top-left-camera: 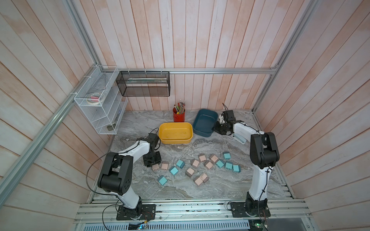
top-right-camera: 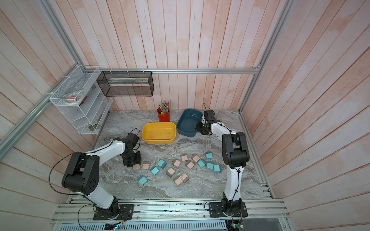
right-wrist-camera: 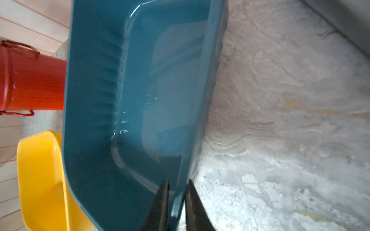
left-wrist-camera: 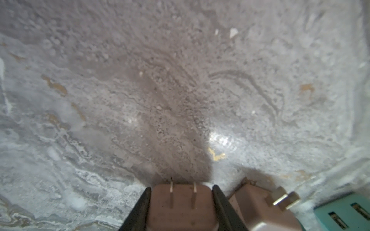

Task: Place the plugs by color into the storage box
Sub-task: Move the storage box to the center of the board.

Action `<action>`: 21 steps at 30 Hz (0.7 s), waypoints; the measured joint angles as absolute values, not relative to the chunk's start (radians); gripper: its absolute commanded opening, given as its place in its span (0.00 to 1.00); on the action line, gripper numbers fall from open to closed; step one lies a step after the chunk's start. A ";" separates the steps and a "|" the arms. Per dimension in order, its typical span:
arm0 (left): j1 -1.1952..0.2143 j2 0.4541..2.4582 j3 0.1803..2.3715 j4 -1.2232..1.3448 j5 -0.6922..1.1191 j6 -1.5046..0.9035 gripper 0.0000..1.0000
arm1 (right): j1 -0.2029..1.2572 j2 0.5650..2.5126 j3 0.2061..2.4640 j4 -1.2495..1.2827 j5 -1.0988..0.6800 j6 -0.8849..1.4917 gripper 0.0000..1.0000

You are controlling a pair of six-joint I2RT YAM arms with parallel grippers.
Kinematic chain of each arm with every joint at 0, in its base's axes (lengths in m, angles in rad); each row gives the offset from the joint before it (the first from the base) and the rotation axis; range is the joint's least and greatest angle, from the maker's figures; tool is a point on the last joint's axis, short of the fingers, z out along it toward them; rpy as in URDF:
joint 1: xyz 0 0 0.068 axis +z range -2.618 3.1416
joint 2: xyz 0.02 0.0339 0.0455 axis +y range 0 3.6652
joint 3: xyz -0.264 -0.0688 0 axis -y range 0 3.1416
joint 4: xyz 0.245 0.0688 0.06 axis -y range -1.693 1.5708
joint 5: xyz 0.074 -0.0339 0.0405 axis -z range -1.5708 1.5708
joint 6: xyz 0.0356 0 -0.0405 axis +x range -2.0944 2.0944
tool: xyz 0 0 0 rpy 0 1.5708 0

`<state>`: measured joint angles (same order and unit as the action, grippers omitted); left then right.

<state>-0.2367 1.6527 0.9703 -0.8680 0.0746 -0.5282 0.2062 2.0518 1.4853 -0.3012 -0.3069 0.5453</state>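
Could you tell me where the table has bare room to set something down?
Widest: the grey marble tabletop strip between the scattered pink and teal plugs and the front aluminium rail. A narrower band lies between the yellow plastic tub and those plugs. The middle row is crowded.

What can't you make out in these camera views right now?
- Pink plug in the left hand: left wrist view, the bottom edge cuts it off.
- Right hand gripping the blue box rim: both top views, fingers too small and dark.
- White rack contents: both top views, too small.
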 measured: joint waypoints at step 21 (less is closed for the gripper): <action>-0.237 1.613 0.995 -0.909 0.078 -0.527 0.37 | 0.337 1.785 1.156 -0.390 -0.296 0.487 0.10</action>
